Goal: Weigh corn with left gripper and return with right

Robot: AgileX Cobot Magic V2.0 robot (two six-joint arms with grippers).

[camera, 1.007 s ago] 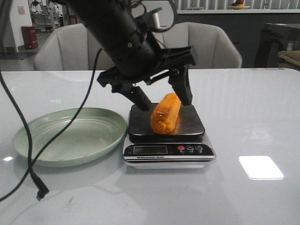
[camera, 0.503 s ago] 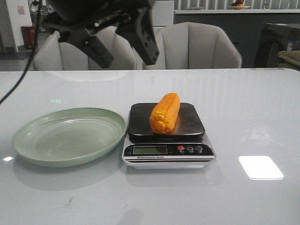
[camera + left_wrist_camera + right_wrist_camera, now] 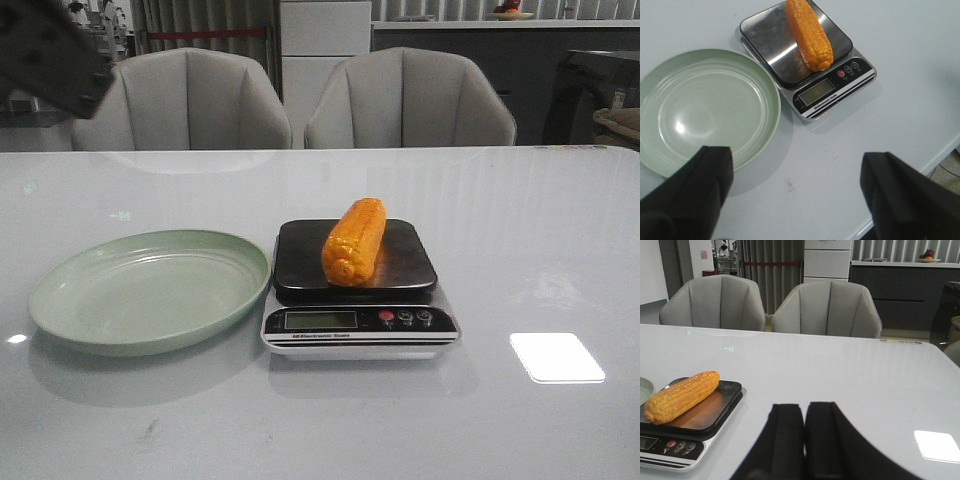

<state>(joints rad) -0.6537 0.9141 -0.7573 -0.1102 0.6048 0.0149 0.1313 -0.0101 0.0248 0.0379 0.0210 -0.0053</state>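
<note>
Sitting on the one white table (image 3: pixel 520 220) are one corn (image 3: pixel 354 241), one scale (image 3: pixel 358 290) carrying three small buttons (image 3: pixel 405 317) and one display (image 3: pixel 320 320), and one pale green plate (image 3: pixel 150 290), with two grey chairs (image 3: pixel 410 98) standing behind.

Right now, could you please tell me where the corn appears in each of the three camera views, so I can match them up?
Front view: the corn lies on the scale, right of the green plate.
Left wrist view: the corn lies on the scale's platform, beyond the open left claw.
Right wrist view: the corn lies on the scale, beyond the shut right claw.
Shared landmark: the scale.
</note>
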